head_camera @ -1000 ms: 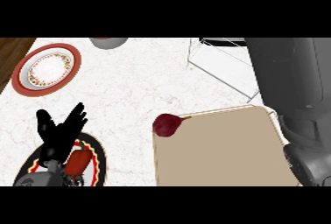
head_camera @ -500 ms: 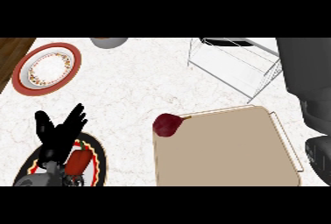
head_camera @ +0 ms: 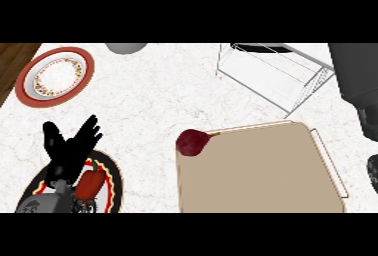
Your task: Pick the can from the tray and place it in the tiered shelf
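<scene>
Shows the can (head_camera: 193, 142) on the tray's (head_camera: 258, 175) far left corner; left robot hand (head_camera: 70, 147) open, resting lower left; cannot tell the right robot hand's (head_camera: 373, 172) state at the right edge; risks toppling the can onto the worktop (head_camera: 159, 90) through a glancing reach, or clipping the tiered shelf (head_camera: 273, 75).
</scene>
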Controlling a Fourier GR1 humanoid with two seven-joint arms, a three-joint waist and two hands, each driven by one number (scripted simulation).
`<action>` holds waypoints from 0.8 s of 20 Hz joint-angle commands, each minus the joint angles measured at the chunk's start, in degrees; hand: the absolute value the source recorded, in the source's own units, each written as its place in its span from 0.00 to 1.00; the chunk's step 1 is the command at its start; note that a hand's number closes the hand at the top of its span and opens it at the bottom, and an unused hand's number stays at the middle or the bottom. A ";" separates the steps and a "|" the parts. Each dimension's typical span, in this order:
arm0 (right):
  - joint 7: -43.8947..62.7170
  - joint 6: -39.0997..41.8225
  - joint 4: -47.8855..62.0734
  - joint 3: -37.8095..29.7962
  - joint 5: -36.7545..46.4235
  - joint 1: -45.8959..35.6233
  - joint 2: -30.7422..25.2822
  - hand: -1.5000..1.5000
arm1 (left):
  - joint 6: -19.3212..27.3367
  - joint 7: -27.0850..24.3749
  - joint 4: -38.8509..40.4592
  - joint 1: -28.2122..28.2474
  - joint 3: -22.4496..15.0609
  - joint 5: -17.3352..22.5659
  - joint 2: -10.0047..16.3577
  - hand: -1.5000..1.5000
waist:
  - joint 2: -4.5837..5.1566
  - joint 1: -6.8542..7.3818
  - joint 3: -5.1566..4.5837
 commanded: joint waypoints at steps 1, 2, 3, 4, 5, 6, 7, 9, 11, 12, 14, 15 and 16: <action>-4.01 -2.29 2.87 -0.87 -0.97 0.37 -1.97 1.00 | 1.82 1.47 1.09 -2.69 0.73 -0.84 -0.42 0.50 | -0.10 -0.40 -0.04; -5.12 -4.91 6.47 -0.92 0.19 -1.34 -2.91 1.00 | 0.80 1.46 0.16 -1.91 -0.30 -1.08 -0.32 0.50 | 0.19 0.39 -0.05; -6.42 -3.59 4.12 -1.09 -1.24 -0.14 -2.90 1.00 | 0.70 -0.37 2.30 -2.36 0.29 -0.76 -1.16 0.50 | -0.08 -0.38 -0.05; -6.05 -5.54 5.34 -1.39 -1.04 0.64 -2.63 1.00 | -1.99 -1.01 2.68 -0.52 1.25 0.47 0.58 0.50 | -0.04 -0.14 -0.06; -6.51 -8.78 7.95 -1.31 -0.40 -0.35 -1.28 1.00 | 0.77 0.40 -1.71 0.79 -0.63 -1.26 -0.91 0.50 | 0.15 0.81 -0.04; -7.38 -5.28 4.16 -0.48 -1.41 1.03 -1.20 1.00 | 0.72 1.13 -3.35 2.23 -0.19 -1.08 -0.32 0.50 | -0.34 -0.24 -0.03; -8.28 -7.45 7.67 -2.30 -1.89 -1.58 -3.13 1.00 | -2.06 0.79 -2.42 1.61 0.63 0.96 0.47 0.50 | 0.04 0.54 -0.04; -8.27 -7.66 9.78 -1.63 -1.27 -2.08 -2.30 1.00 | -1.92 1.26 -1.23 0.21 1.60 1.08 0.89 0.50 | 0.09 0.48 -0.05; -9.81 -4.48 7.78 -2.15 -2.77 -2.97 -4.23 1.00 | -1.96 -0.71 -0.17 2.64 1.35 -0.06 0.84 0.50 | -0.20 -0.11 -0.05; -9.32 -4.61 6.41 -1.70 -2.88 -0.74 -3.22 1.00 | 2.23 1.13 -1.92 1.30 -1.79 -2.59 -3.12 0.50 | -0.37 -0.68 -0.03; -9.80 -2.64 10.24 -0.08 -0.77 -1.52 -4.37 1.00 | 0.22 1.02 -0.31 0.43 0.49 -1.27 -0.69 0.50 | -0.15 -0.25 -0.05; -6.85 -1.23 10.53 1.74 1.10 -3.81 -2.77 1.00 | -0.93 -0.60 2.90 -0.48 1.35 -0.95 -0.14 0.50 | -0.12 -0.34 -0.10; -8.30 -3.39 10.36 0.06 -0.89 -1.59 -2.30 1.00 | 2.56 0.61 -0.21 0.12 -0.65 -2.73 -2.99 0.50 | -0.18 -0.31 -0.05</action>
